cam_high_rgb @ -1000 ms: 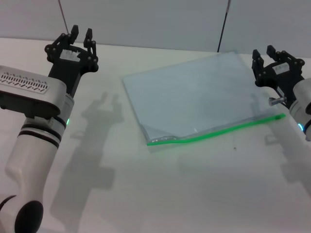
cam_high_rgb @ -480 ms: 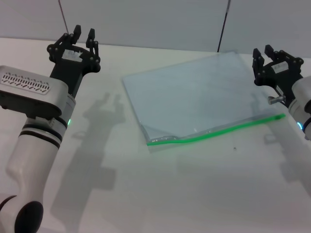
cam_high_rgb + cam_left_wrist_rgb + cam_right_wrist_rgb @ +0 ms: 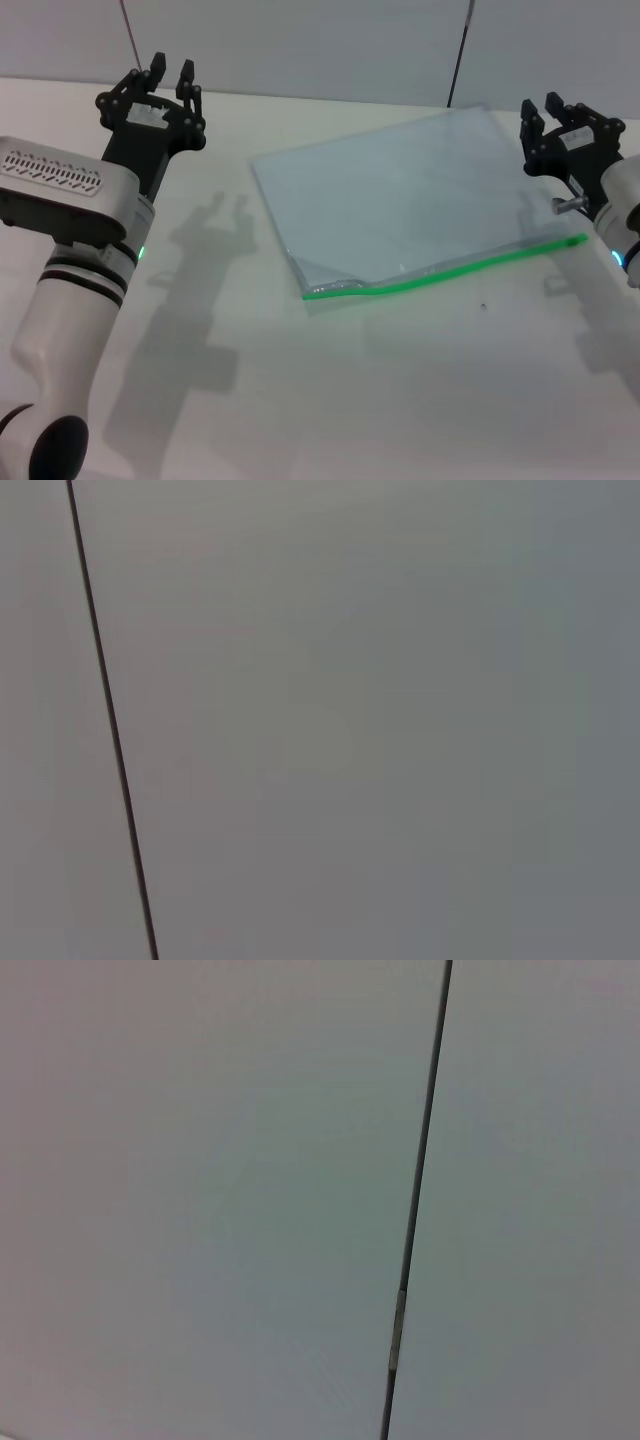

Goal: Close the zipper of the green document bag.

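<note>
The green document bag (image 3: 400, 200) lies flat in the middle of the white table, a translucent pale blue pouch turned at an angle. Its zipper (image 3: 450, 270) is a bright green strip along the near long edge, bulging slightly near the left end. I cannot make out the slider tab. My left gripper (image 3: 167, 68) is held up at the far left, well away from the bag, fingers open and empty. My right gripper (image 3: 552, 104) hovers at the far right beside the bag's right corner, open and empty. Both wrist views show only grey wall.
The white table (image 3: 330, 390) stretches wide in front of the bag. A grey panelled wall (image 3: 320, 40) with dark vertical seams stands behind the table's far edge.
The left gripper has stayed in place. The bag and the right arm have not moved.
</note>
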Motion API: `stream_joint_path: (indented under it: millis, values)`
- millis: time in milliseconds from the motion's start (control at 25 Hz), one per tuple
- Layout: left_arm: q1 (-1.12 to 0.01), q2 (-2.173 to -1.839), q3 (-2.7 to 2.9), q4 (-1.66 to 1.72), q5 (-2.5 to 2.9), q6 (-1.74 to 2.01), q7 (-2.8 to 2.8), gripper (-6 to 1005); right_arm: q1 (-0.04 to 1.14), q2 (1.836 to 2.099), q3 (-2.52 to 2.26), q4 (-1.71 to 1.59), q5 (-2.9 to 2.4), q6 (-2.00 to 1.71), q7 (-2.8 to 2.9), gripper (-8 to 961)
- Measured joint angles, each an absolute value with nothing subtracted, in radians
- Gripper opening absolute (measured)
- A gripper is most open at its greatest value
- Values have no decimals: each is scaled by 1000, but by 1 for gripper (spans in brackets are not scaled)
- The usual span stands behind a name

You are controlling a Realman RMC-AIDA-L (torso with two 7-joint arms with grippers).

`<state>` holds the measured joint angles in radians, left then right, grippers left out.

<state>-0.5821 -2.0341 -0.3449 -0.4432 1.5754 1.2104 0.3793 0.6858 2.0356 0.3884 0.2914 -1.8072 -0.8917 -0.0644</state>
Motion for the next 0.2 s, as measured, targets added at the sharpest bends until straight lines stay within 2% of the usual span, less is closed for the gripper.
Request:
stream_joint_path:
  millis: [200]
  values:
    - [-581, -2034, -332, -443, 1575, 1210, 383, 274, 686, 2036, 393, 285, -1805, -891, -64, 264]
